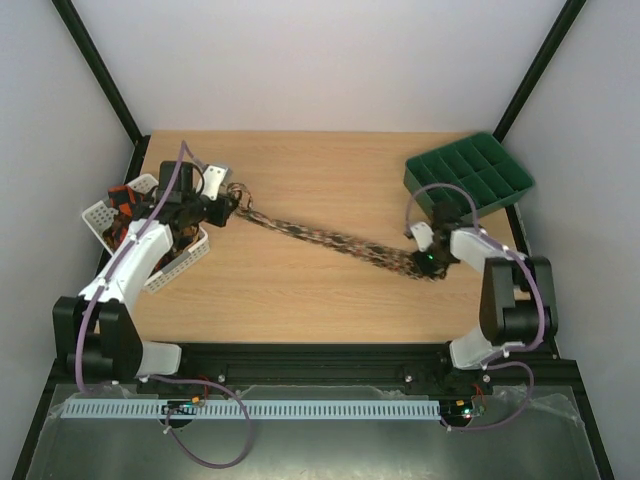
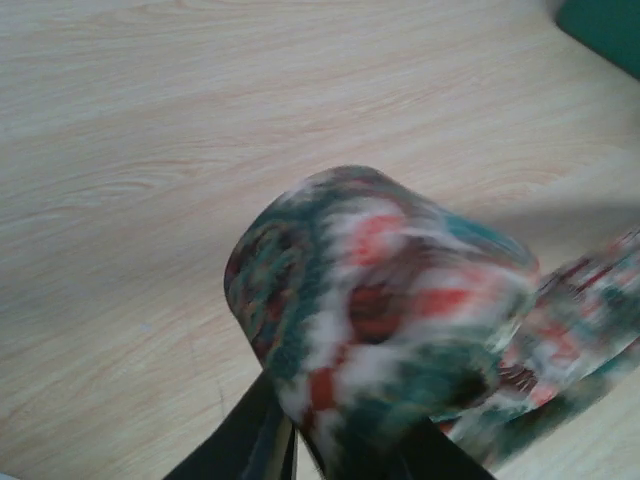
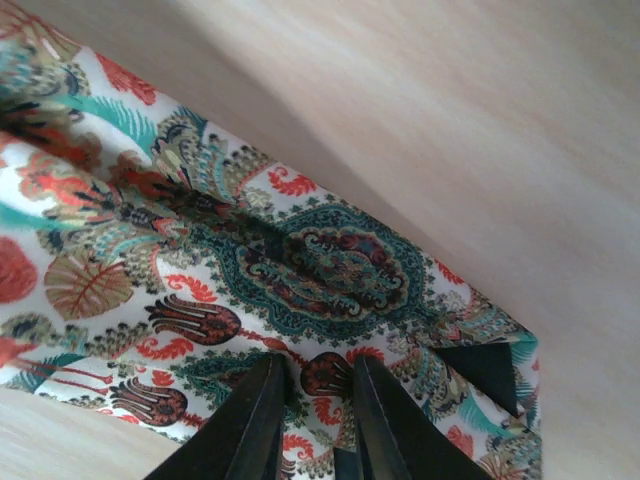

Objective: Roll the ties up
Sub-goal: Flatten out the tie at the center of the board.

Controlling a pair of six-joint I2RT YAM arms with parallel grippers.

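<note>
A patterned tie [image 1: 330, 240] lies stretched across the table from upper left to lower right. My left gripper [image 1: 228, 205] is shut on its narrow end, beside the basket. In the left wrist view that end is a blurred fabric loop [image 2: 380, 310] wrapped over the left gripper [image 2: 340, 450], hiding the tips of its dark fingers [image 2: 235, 440]. My right gripper [image 1: 425, 262] rests on the wide end. In the right wrist view the tie's paisley print [image 3: 300, 260] lies flat under my right gripper [image 3: 318, 385], whose jaws stand a narrow gap apart with fabric showing between them.
A white plastic basket [image 1: 100, 215] at the left edge holds other ties [image 1: 125, 198], red and black. A green compartment tray [image 1: 470, 180] stands at the back right, just behind the right gripper. Bare wood lies in front of and behind the stretched tie.
</note>
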